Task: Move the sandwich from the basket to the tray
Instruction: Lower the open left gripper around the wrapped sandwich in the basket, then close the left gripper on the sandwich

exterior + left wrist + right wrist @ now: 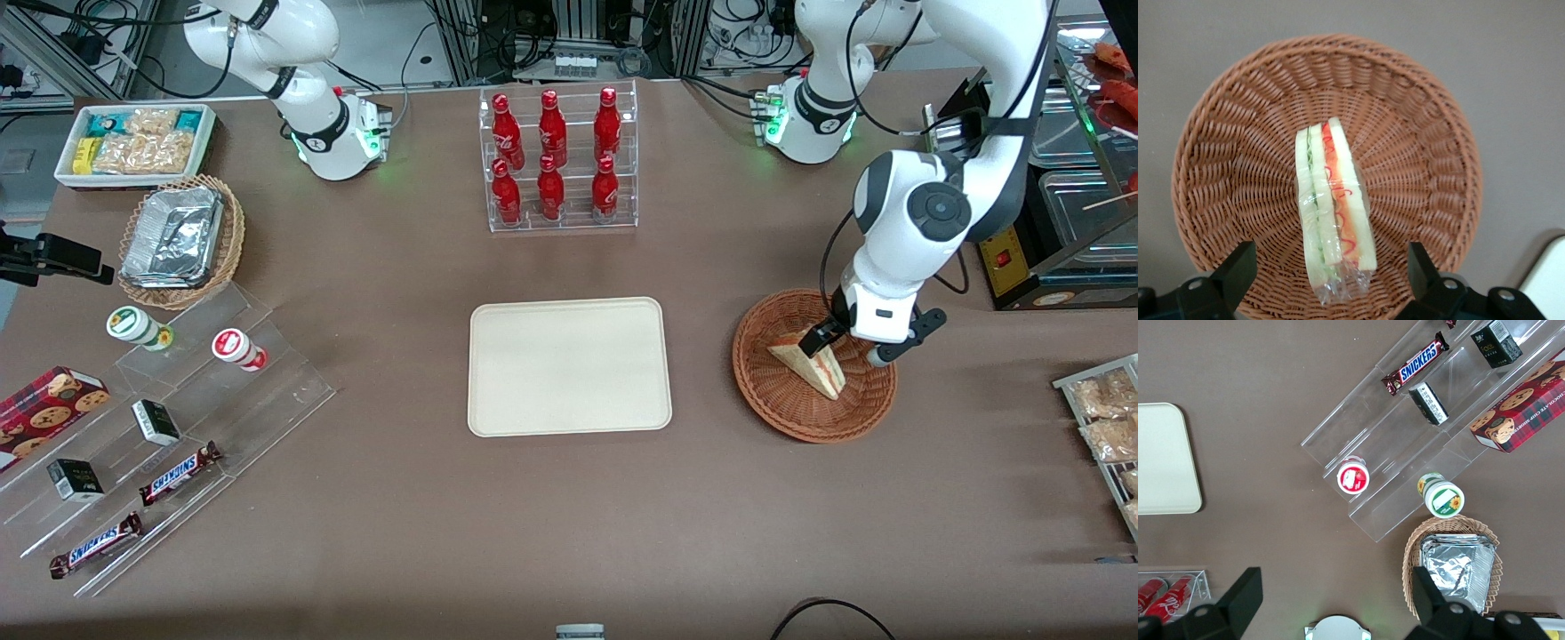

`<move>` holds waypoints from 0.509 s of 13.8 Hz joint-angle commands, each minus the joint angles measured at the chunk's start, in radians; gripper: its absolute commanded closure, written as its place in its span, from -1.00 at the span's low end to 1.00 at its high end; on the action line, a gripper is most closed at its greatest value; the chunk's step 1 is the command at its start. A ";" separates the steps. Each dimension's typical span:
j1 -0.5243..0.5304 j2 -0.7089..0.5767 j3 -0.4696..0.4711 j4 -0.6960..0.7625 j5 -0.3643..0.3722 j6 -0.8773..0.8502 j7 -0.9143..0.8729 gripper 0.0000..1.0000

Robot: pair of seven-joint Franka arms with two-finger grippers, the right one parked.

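The sandwich [813,360], a plastic-wrapped white-bread wedge with red and green filling, lies in the reddish-brown wicker basket [800,428] toward the working arm's end of the table. My left gripper [846,348] hangs well above the basket, open, with both fingers still above the sandwich and not touching it. In the left wrist view the sandwich [1333,207] lies below the open fingers [1239,268] inside the basket [1231,133]. The cream tray [569,366] lies empty at the table's middle, beside the basket; its corner shows in the left wrist view [1548,273].
A clear rack of red bottles [558,160] stands farther from the front camera than the tray. A tan basket of foil containers [182,240], a white snack bin [138,142] and a stepped acrylic display [160,427] lie toward the parked arm's end. Metal counter equipment [1058,222] stands near the working arm.
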 commanded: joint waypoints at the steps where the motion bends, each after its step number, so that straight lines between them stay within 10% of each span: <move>1: -0.013 0.039 0.007 -0.013 0.016 0.057 -0.046 -1.00; 7: -0.011 0.095 0.007 -0.014 0.015 0.097 -0.047 -0.84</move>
